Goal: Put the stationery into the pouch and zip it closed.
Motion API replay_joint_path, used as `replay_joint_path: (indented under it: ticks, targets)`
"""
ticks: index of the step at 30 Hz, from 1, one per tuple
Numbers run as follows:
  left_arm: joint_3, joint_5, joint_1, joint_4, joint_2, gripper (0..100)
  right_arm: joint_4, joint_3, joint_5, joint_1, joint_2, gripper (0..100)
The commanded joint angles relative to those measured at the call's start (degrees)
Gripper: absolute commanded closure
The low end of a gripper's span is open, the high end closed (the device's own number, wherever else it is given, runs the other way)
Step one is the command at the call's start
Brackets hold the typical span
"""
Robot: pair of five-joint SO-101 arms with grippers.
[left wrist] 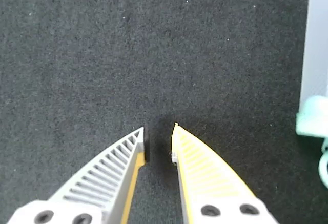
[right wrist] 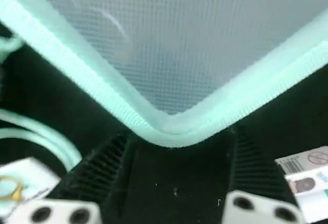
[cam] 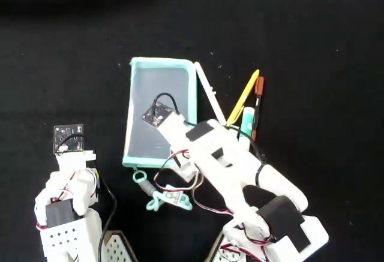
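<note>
The mint pouch (cam: 161, 109) with a grey mesh face lies flat mid-table. My right arm (cam: 228, 166) stretches from the front right over its near half. In the right wrist view the right gripper (right wrist: 172, 149) is open, its dark fingers (right wrist: 100, 157) spread on either side of a pouch corner (right wrist: 171, 129). Beside the pouch's right edge lie a white pen (cam: 209, 91), a yellow pen (cam: 245, 94), a brown pen (cam: 258, 103) and a white-green stick (cam: 247, 120). My left gripper (left wrist: 159, 128) hovers over bare cloth left of the pouch, slightly open and holding nothing.
A mint strap with a tag (cam: 161, 197) trails from the pouch's near end, under the right arm. The pouch's edge (left wrist: 318, 55) and a mint tab (left wrist: 312, 116) show beside the left gripper. Black cloth (cam: 312, 58) covers the table; cables lie along the far edge.
</note>
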Motion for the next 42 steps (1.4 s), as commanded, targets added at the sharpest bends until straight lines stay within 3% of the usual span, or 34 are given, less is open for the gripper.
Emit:
replay_joint_path:
  ticks: [1,12,18,24,32,38,42]
  targets:
    - [0.92,-0.44,-0.13,0.26,0.26,89,5.1,-3.82,2.11,-3.08,-0.4,74.6]
    - [0.92,-0.44,-0.22,0.26,0.26,89,6.95,5.23,1.67,-16.18,-20.18,74.4]
    - [0.92,-0.44,-0.22,0.26,0.26,89,11.08,7.08,1.67,-17.14,-29.49,74.3]
    - [0.92,-0.44,-0.22,0.26,0.26,89,12.22,6.46,0.88,-18.02,-32.84,67.1]
    - [0.92,-0.44,-0.22,0.26,0.26,89,12.66,7.08,-2.29,-34.29,-32.84,67.0]
    - [0.92,-0.44,-0.13,0.26,0.26,89,11.34,8.57,-2.37,-34.46,-32.75,67.0]
    - [0.92,-0.44,-0.13,0.26,0.26,89,6.77,12.09,-2.2,-30.24,-32.75,67.0]
